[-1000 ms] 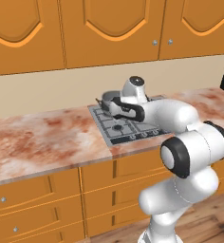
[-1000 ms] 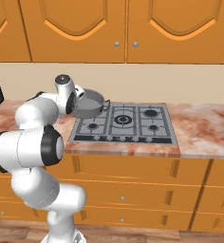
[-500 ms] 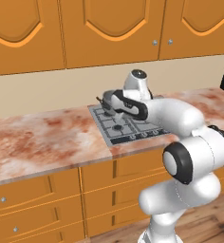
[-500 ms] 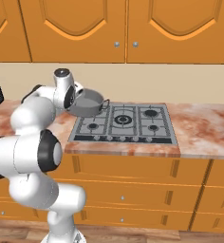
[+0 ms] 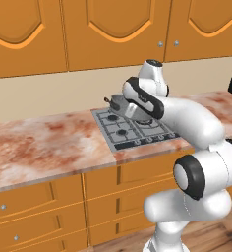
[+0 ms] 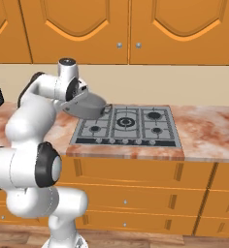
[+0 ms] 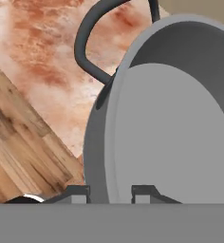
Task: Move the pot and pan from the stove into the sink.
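Your tool (image 7: 110, 192) pinches the rim of the low grey metal pot (image 6: 89, 105), tilted above the silver-grey gas stove's (image 6: 136, 127) left edge; the arm partly hides it.

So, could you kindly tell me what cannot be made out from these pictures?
- Pincer: in the hand view its tips are cut off by the bottom edge, astride the pot's rim.
- Pot: in the left base view the arm covers most of it.
- Stove: the arm hides its right part in the left base view.
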{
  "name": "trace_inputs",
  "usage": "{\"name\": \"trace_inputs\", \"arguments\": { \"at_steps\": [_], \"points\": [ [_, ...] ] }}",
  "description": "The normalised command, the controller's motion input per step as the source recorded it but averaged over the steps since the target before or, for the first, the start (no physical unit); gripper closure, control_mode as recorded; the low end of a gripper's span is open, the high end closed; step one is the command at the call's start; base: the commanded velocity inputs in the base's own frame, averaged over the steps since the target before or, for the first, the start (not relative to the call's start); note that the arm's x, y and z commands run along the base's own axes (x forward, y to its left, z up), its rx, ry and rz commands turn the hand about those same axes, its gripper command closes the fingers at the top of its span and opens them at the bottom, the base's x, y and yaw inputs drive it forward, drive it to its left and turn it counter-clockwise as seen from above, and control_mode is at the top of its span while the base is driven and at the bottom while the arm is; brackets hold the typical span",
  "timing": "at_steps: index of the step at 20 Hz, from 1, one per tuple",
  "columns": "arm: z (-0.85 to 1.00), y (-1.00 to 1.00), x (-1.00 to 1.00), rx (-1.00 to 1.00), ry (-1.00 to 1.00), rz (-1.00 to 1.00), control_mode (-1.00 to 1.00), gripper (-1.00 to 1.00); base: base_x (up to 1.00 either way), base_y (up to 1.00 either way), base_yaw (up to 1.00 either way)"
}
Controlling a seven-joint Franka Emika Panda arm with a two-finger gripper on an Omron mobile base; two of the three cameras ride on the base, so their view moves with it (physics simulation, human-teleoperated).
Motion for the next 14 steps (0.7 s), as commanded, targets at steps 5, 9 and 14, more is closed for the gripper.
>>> {"name": "trace_inputs", "arguments": {
  "at_steps": [5,9,14],
  "points": [
    [0.19,-0.11,-0.88,0.00,0.04,0.03,-1.00,1.00,0.00,0.00,0.00],
    [0.22,-0.03,-1.00,0.00,0.01,0.05,-1.00,1.00,0.00,0.00,0.00],
    [0.33,-0.01,-1.00,0.00,-0.09,0.07,-1.00,1.00,0.00,0.00,0.00]
  ]
}}
